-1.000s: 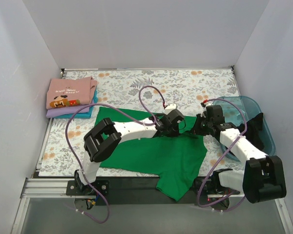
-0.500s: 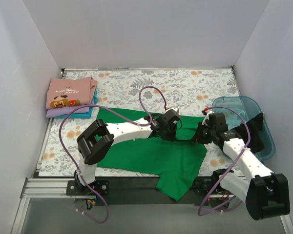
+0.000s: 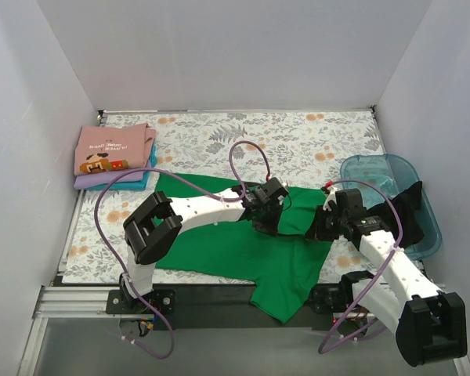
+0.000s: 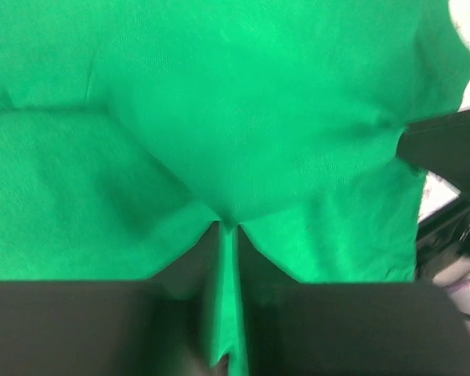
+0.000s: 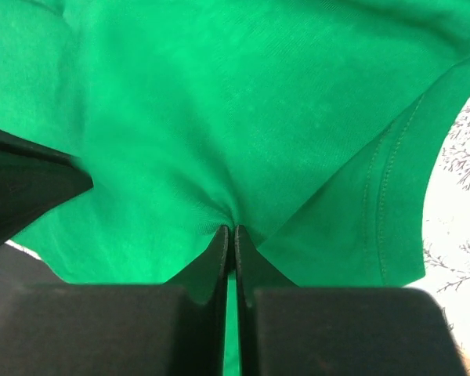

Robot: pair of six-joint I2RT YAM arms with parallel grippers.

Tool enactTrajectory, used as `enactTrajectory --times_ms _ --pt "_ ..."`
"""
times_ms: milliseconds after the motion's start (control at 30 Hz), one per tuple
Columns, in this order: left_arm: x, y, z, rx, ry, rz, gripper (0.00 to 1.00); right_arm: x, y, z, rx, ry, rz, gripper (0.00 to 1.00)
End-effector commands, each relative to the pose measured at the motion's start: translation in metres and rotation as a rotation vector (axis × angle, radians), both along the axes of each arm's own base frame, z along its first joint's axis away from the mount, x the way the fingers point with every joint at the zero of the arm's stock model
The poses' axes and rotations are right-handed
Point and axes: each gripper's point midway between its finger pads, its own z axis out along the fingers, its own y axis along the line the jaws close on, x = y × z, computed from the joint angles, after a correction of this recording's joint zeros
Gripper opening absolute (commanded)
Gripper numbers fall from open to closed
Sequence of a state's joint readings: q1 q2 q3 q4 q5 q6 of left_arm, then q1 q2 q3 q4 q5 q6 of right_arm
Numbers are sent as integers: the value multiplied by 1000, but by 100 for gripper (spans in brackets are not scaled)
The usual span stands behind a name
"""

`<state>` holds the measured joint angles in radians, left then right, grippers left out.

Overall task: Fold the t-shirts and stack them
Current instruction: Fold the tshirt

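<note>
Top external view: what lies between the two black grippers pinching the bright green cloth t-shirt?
Only the bright green t-shirt itself spans from the left gripper to the right gripper; no other object. The top external view shows it.

Your top view is bright, even and sharp, shadows soft. In the wrist views the left gripper [image 4: 229, 235] and right gripper [image 5: 233, 235] blur dark up close; the green t-shirt [image 4: 243, 102] looks softer on the left.
</note>
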<state>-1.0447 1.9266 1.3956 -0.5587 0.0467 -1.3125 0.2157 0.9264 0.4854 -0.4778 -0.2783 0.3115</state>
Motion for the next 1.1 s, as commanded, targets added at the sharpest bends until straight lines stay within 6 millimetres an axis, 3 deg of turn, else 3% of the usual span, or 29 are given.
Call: enactTrajectory --times_ms 0,33,100,133,167,200,233,433,567,633,667,733,833,933,967,1000,1067 --pt "-18 3 11 -8 53 -67 19 -14 1 -1 5 32 16 10" --pt "-19 2 13 -14 54 -80 48 -17 3 1 19 33 27 15" --pt "-23 0 18 -28 52 -94 72 -15 5 10 38 1 35 27" --pt "-24 0 26 -47 50 -108 94 -16 6 13 43 -8 39 38" --pt "-25 -1 31 -59 45 -111 97 -16 5 17 41 -17 43 76" --pt "-26 0 35 -69 40 -115 97 -13 6 26 47 -56 45 94" --pt "-23 2 46 -86 10 -107 97 -10 6 32 49 -80 40 98" --pt "-1 32 69 -59 -117 42 97 9 6 70 52 -201 29 98" --pt "42 78 78 -48 -161 246 98 23 8 70 40 -173 17 98" --pt "57 97 71 -43 -153 313 98 34 11 70 50 -177 8 98" --pt "77 118 71 -43 -155 389 98 40 12 67 46 -158 8 99" --pt "94 133 67 -64 -151 438 98 55 11 65 25 -183 -6 98" --pt "131 183 46 -40 -145 598 98 77 3 47 -45 -142 -46 98" --pt "157 216 30 -12 -148 704 98 97 2 25 -90 -72 -53 98" --pt "163 221 25 -16 -147 710 98 103 0 9 -115 -31 -61 98" --pt "168 227 20 -12 -145 730 98 112 -1 8 -134 -30 -73 98" --pt "179 248 -1 49 -129 802 98 120 -12 -12 -193 19 -105 98"
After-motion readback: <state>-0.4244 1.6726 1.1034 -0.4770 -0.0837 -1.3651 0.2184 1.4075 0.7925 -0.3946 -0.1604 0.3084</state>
